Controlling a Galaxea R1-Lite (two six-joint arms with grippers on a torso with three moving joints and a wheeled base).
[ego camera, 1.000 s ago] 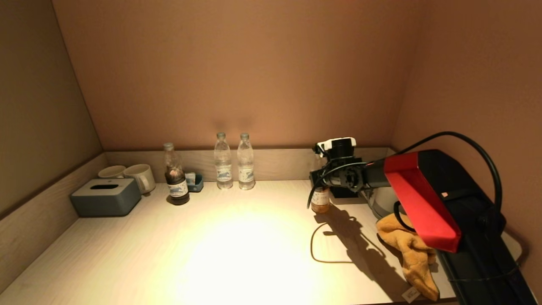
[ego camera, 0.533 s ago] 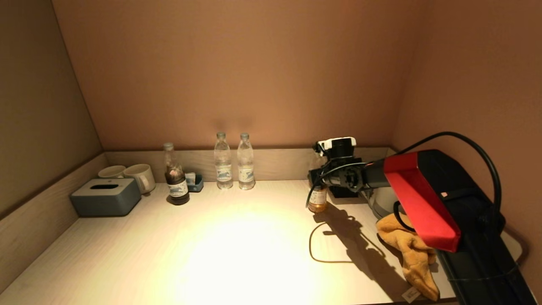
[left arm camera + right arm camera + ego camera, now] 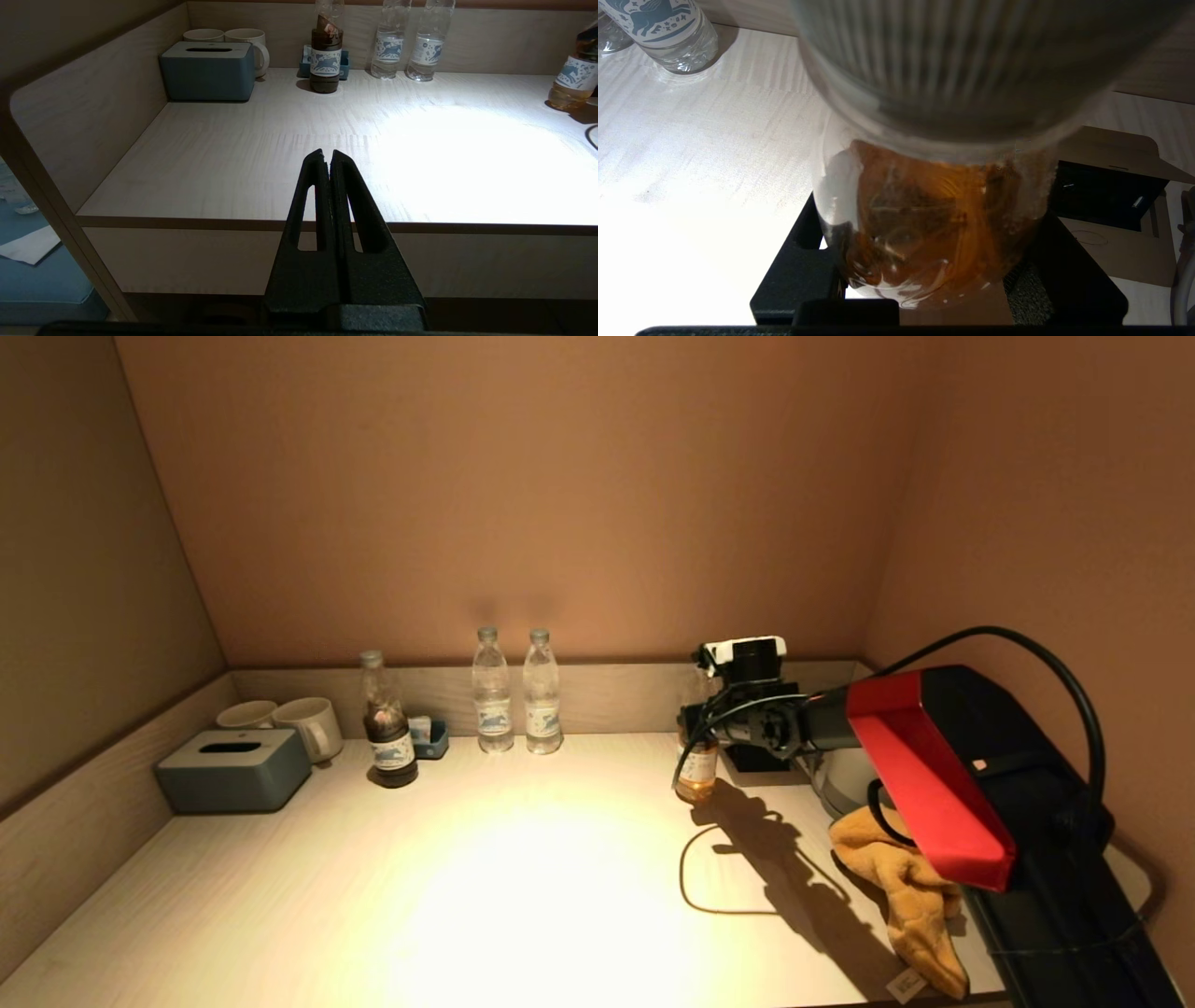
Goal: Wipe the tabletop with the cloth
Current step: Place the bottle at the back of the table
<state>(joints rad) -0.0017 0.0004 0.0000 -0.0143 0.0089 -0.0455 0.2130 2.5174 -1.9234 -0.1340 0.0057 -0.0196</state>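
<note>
The orange cloth (image 3: 910, 896) lies crumpled on the tabletop (image 3: 523, 887) at the front right, under my right arm. My right gripper (image 3: 702, 733) is at the back right and is shut on a clear bottle of amber liquid (image 3: 698, 773). It holds the bottle upright by the neck, at or just above the table. The bottle fills the right wrist view (image 3: 934, 224) between the black fingers (image 3: 798, 270). It also shows in the left wrist view (image 3: 572, 77). My left gripper (image 3: 327, 156) is shut and empty, parked above and in front of the table's front edge.
Along the back wall stand two water bottles (image 3: 516, 695), a dark bottle (image 3: 387, 728), a small blue tray (image 3: 431, 737), two mugs (image 3: 303, 723) and a grey tissue box (image 3: 233, 770). A kettle (image 3: 845, 775) and a black base (image 3: 756, 761) stand at the back right.
My right gripper has carried the amber bottle a little to the left, away from the kettle. The cloth and the left arm have not moved.
</note>
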